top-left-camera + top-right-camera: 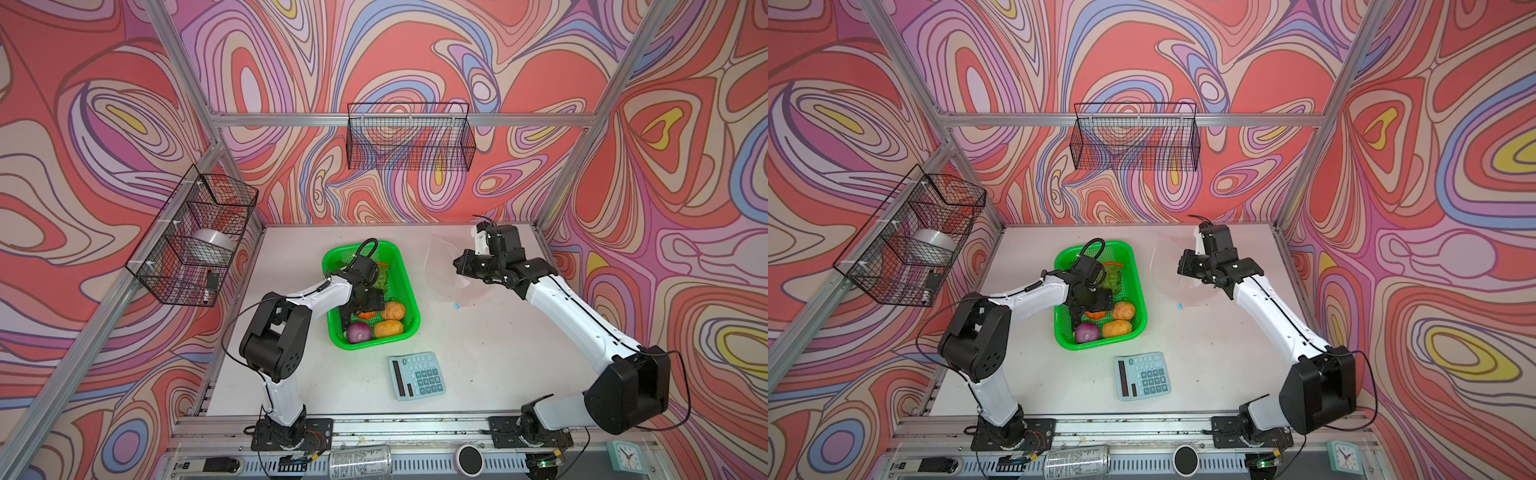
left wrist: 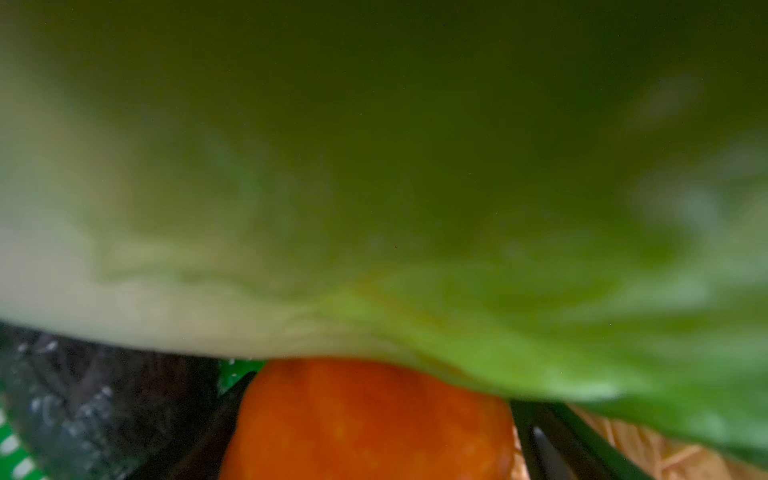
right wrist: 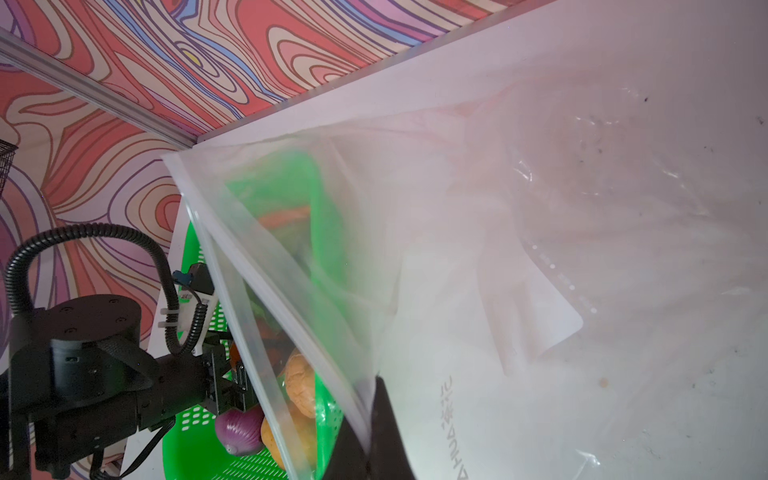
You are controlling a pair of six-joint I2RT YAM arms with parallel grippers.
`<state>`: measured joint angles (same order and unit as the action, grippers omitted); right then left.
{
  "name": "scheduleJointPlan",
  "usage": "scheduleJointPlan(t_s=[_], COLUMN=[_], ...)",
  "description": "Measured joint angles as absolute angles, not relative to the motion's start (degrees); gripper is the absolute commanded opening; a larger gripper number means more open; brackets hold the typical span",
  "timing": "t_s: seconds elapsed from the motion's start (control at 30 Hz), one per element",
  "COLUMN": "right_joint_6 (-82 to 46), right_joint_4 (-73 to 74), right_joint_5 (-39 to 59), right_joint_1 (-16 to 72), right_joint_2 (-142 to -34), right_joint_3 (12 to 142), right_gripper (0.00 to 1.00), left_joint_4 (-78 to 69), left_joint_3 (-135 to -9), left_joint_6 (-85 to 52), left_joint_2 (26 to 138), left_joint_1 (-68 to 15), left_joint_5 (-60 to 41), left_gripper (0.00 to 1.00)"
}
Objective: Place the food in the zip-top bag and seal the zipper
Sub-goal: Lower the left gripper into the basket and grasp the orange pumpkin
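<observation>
Left gripper [image 1: 359, 313], inside the basket [image 1: 390, 250]: I see its fingers [image 2: 226, 415] spread wide, flanking the pumpkin [image 2: 365, 419], with the cabbage [image 2: 374, 208] crowding the lens. Right gripper [image 1: 457, 266], just right of the basket: clamped on the bag [image 1: 442, 266] at its mouth edge, holding it raised. Onion [image 1: 358, 332] and potatoes [image 1: 388, 328]: at the basket's near end.

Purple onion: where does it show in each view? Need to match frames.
Top view: purple onion, near end of the green basket, beside a potato.
Top view: same spot.
Left wrist: not in it.
Right wrist: in the basket, just outside the zip-top bag edge.
Shared landmark: the green basket.
</observation>
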<state>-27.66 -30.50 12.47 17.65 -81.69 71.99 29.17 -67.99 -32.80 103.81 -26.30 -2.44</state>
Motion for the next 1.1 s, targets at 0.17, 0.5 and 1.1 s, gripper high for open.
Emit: scheduleJointPlan(t_s=[0.17, 0.5, 1.1], right_joint_6=[-27.6, -27.5, -27.1], right_joint_4=[-30.5, -30.5, -30.9], right_joint_5=[12.2, 11.6, 10.7], right_joint_1=[17.6, 17.6, 17.6], right_joint_2=[-81.5, -81.4, -80.6], right_joint_3=[72.0, 72.0, 72.0], right_gripper=[0.00, 0.00, 0.00], left_joint_4=[30.5, 31.6, 33.4], left_joint_3=[-70.6, -70.8, -70.5], left_joint_6=[-31.6, -30.5, -30.0], left_joint_2=[104.8, 105.6, 101.5], left_joint_1=[-27.8, -28.5, -28.5], left_joint_5=[0.7, 3.2, 3.7], left_gripper=[0.94, 0.95, 0.74])
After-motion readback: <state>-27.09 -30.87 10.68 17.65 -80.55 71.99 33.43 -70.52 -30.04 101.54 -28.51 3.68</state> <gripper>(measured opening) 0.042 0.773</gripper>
